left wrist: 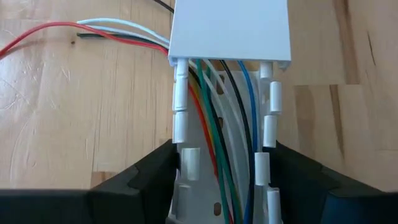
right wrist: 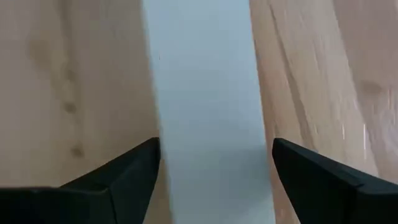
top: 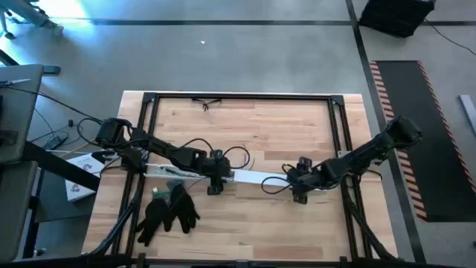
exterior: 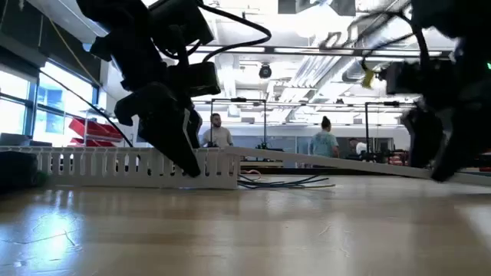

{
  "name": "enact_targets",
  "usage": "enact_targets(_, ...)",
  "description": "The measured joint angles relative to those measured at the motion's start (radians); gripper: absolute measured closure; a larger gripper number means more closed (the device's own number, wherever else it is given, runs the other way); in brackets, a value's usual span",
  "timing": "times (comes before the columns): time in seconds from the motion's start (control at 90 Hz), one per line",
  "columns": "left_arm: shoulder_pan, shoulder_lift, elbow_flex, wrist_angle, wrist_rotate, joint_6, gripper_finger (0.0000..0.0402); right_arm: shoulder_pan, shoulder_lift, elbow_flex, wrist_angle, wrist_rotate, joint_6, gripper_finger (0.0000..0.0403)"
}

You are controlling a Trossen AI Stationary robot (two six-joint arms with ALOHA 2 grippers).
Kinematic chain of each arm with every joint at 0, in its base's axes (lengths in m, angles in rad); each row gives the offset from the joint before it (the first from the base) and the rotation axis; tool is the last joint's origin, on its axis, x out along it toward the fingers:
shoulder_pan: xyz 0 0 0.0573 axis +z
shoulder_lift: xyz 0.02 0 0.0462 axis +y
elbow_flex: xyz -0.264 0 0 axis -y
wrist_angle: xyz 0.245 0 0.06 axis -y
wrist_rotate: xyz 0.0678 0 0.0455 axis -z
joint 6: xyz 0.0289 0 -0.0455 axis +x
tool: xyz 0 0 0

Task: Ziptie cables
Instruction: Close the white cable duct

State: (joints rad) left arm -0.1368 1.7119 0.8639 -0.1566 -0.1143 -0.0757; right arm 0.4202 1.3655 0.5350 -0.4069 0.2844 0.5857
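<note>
Wooden surface [top: 253, 216] carries the cables [left wrist: 219, 134], thin, limp and light, lying inside the slotted channel [left wrist: 186, 134] that the left gripper [left wrist: 221, 186] straddles with fingers apart, so they are best pinched together where they leave the cover [left wrist: 230, 28], while the right gripper [right wrist: 214, 180] sits spread around that cover farther along

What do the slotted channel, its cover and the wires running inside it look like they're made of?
The slotted channel looks like white moulded plastic: smooth, uniform comb-like fingers. Its cover seems the same, a flat matte white strip. The cables appear plastic-insulated, with glossy red, green, blue and black jackets; their cores aren't visible.
</note>
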Motion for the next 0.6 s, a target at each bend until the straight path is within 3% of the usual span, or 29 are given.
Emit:
enact_targets(0.178, -0.001, 0.000, 0.000, 0.000, 0.015, 0.000, 0.0199, -0.001, 0.000, -0.041, 0.077, -0.017, 0.013, 0.0116)
enact_targets(0.444, -0.001, 0.000, 0.000, 0.000, 0.024, 0.000, 0.0199, -0.001, 0.000, -0.014, 0.042, -0.075, -0.036, 0.0188)
enact_targets(0.6, -0.001, 0.000, 0.000, 0.000, 0.028, 0.001, 0.0199, -0.002, 0.000, 0.024, -0.031, -0.087, -0.047, 0.0179)
